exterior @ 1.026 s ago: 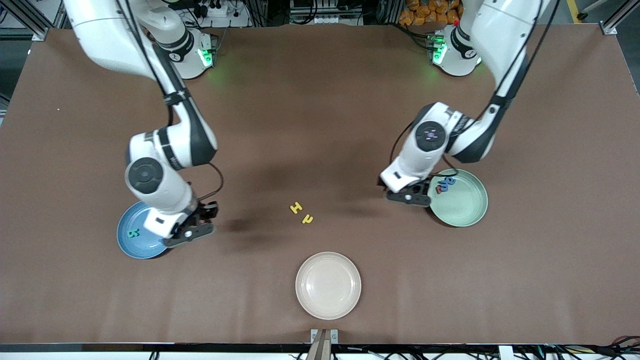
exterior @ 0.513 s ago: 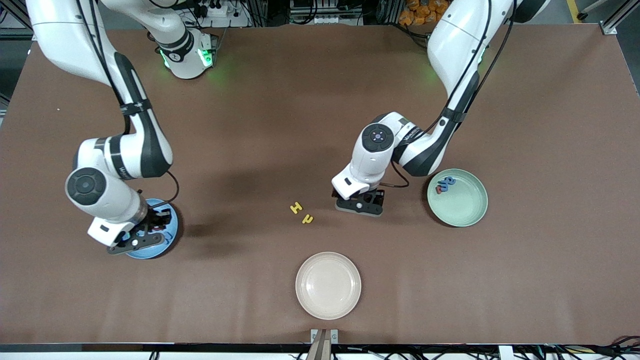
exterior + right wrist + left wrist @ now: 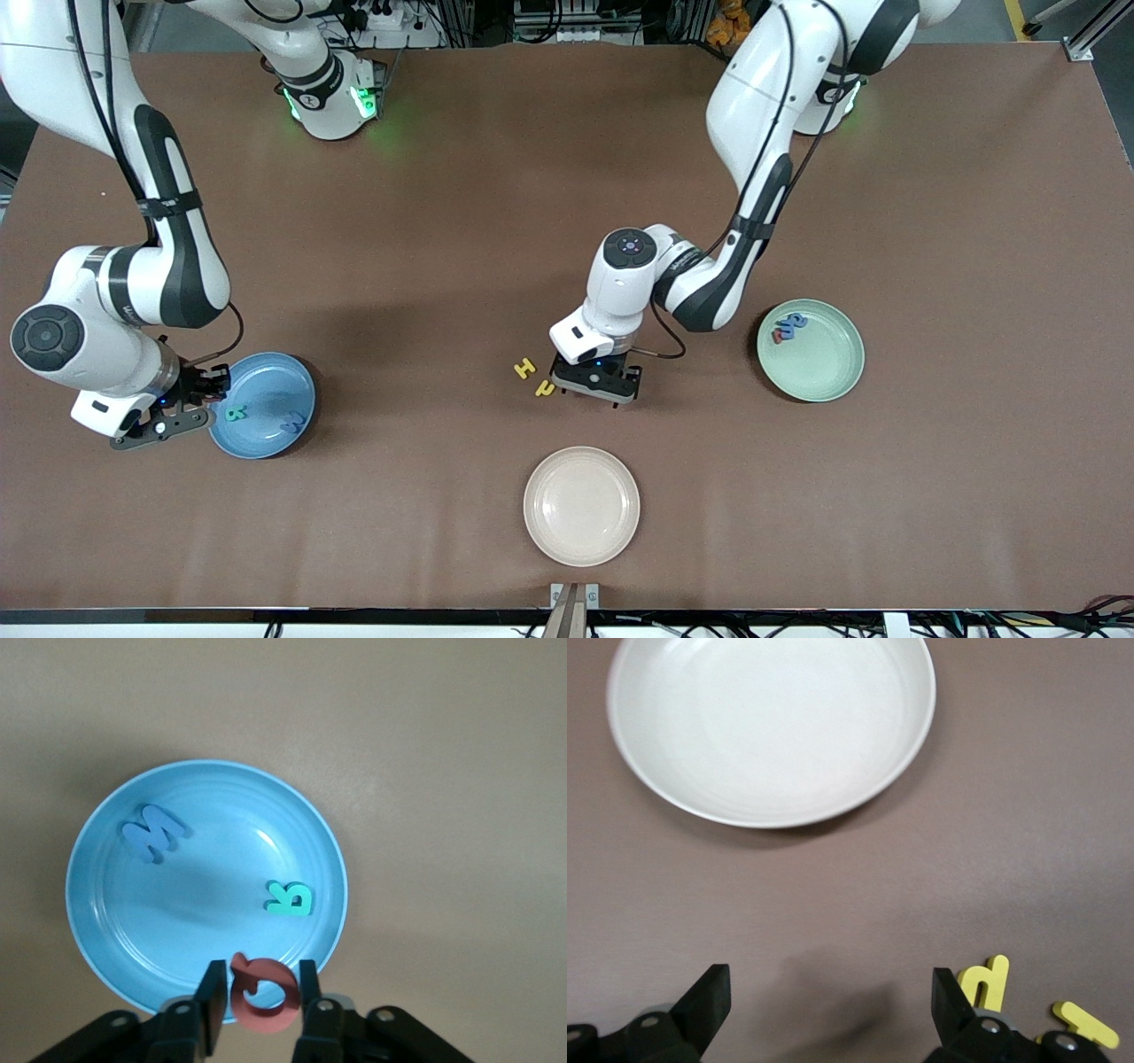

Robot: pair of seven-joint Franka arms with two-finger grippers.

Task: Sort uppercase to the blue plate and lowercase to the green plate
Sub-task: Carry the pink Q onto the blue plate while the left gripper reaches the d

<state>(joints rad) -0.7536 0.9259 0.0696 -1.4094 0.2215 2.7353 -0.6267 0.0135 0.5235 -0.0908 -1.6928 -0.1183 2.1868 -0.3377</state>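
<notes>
The flat red capital Q, hidden in the front view, sits clamped between the right gripper's fingers over the sky-blue plate's rim. The left gripper hangs spread wide, seemingly beside the yellow lowercase letter.

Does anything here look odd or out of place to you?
One thing: the red Q sits between the right gripper's fingers at the blue plate's rim, not down inside with the blue W and green R. The beige plate holds nothing. Nothing looks spilled or damaged.
</notes>
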